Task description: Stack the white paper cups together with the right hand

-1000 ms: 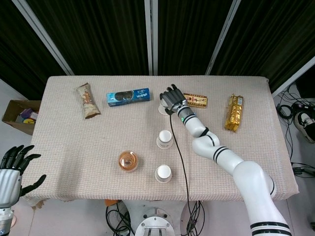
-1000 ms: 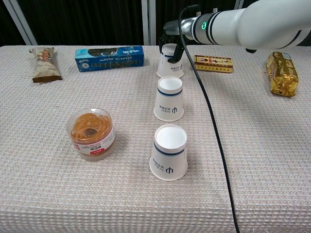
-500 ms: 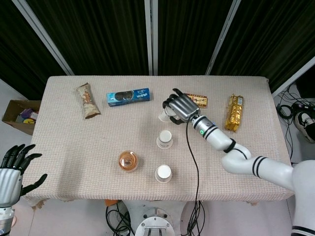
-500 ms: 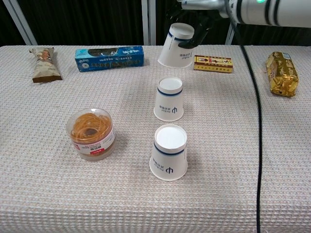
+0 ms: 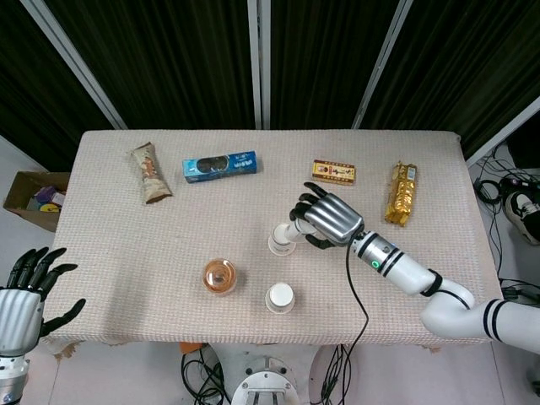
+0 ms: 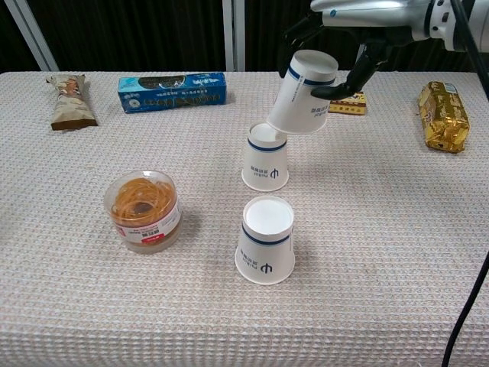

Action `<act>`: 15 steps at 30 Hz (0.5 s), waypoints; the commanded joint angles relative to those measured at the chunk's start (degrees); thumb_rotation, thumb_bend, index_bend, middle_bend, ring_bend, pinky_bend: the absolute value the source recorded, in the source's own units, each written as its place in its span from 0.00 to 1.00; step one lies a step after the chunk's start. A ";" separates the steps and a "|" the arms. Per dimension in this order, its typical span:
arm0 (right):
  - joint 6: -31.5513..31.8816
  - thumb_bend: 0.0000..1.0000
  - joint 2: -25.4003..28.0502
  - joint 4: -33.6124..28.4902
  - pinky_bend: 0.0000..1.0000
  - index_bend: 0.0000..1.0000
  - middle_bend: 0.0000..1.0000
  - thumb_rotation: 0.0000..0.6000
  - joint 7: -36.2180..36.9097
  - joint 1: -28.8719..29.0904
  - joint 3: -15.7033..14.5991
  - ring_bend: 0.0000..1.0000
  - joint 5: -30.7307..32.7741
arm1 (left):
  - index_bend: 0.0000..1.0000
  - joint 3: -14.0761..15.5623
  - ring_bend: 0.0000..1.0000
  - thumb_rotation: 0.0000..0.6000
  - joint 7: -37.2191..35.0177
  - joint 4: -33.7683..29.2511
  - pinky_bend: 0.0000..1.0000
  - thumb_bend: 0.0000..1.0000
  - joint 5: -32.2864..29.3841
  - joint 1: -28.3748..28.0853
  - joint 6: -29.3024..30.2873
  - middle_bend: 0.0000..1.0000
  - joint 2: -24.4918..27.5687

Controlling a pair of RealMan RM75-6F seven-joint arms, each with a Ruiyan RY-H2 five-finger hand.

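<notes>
Where snacks lie [image 5: 402,193] (far off).

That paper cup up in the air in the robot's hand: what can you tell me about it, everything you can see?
The held cup is white paper with a dark blue band near its base, upside down and tilted, open mouth facing down and left. The right hand grips it from the side, fingers against its side. It hangs clear of the table, just above and right of the middle cup, which stands upside down; its lower rim looks close to that cup's top, contact unclear. In the head view the hand mostly hides it.
</notes>
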 commanded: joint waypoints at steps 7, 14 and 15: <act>-2.38 0.36 -4.41 3.07 0.11 0.45 0.36 1.00 -2.41 2.85 1.10 0.16 -0.51 | 0.32 0.01 0.10 1.00 -0.19 0.04 0.11 0.18 -0.42 0.25 -0.01 0.17 0.13; -3.92 0.36 -6.13 4.42 0.09 0.44 0.35 1.00 -4.97 3.95 1.47 0.14 1.28 | 0.32 0.03 0.10 1.00 -0.73 0.41 0.11 0.18 -0.81 0.39 -0.15 0.17 -0.03; -4.04 0.36 -6.48 4.79 0.08 0.43 0.34 1.00 -5.26 4.13 1.55 0.12 1.45 | 0.32 0.01 0.10 1.00 -0.77 0.48 0.11 0.18 -0.77 0.38 -0.12 0.17 -0.05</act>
